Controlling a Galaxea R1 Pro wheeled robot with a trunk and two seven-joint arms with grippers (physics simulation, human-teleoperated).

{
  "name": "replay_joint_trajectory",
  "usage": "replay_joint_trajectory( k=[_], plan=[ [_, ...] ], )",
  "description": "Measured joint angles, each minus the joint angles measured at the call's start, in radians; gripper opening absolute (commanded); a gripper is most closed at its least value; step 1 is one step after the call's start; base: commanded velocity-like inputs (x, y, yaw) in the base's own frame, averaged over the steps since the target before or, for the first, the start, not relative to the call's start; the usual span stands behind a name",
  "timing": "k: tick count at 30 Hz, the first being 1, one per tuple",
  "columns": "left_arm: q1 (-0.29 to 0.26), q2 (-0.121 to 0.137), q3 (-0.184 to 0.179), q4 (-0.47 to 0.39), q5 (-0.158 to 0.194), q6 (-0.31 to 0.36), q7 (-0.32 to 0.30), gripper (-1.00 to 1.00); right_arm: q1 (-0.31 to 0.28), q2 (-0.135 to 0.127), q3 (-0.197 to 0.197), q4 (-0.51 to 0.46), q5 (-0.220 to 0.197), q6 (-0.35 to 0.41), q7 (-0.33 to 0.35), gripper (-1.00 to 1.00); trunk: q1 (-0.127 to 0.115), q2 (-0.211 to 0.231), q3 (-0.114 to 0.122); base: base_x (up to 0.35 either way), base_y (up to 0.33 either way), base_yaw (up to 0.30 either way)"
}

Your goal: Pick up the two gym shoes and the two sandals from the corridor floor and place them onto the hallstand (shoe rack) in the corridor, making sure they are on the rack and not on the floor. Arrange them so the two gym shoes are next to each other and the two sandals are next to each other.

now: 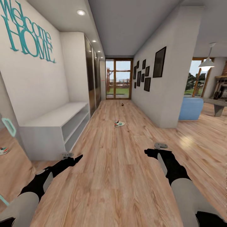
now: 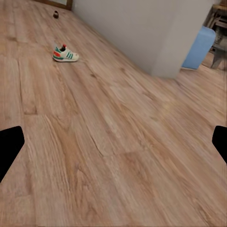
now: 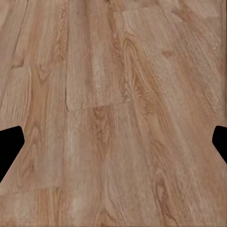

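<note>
A long corridor of light brown wood-grain plank floor (image 1: 126, 176) runs up the head view toward a glazed wooden door (image 1: 119, 78) at upper centre. Along the left wall stands the long low light-grey hallstand (image 1: 53, 118), its flat top surface and two open shelf levels bare, under teal "Welcome HOME" wall lettering (image 1: 26, 30).

One white lace-up gym shoe with green side stripes and red-orange accents (image 1: 119, 124) lies on the floor at mid-frame, well apart from the hallstand; in the left wrist view it sits at upper left (image 2: 65, 54). A small dark object (image 1: 122, 103) lies farther down the corridor near the door, too small to identify. A reflection of another sneaker (image 1: 3, 150) shows in the mirror at the left edge.

The left black pincer (image 1: 67, 155) hangs above the floor at lower left, near the hallstand's end; the right black pincer (image 1: 160, 145) hangs at lower right. Both wrist views show dark fingertips (image 2: 10, 146) (image 3: 10, 146) at opposite frame edges, so each pincer is spread wide and holds nothing.
</note>
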Motion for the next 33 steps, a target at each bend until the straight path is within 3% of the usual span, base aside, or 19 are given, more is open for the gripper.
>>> replay_joint_trajectory(
  k=[12, 33],
  plan=[
    [0.000, 0.000, 0.000, 0.000, 0.000, 0.000, 0.000, 1.00, 0.000, 0.000, 0.000, 0.000, 0.001, 0.000, 0.000, 1.00, 0.000, 0.000, 0.000, 0.348, 0.000, -0.255],
    [0.000, 0.001, 0.000, 0.000, 0.000, 0.000, 0.000, 1.00, 0.000, 0.000, 0.000, 0.000, 0.006, 0.000, 0.000, 1.00, 0.000, 0.000, 0.000, 0.348, 0.000, -0.015]
  ],
)
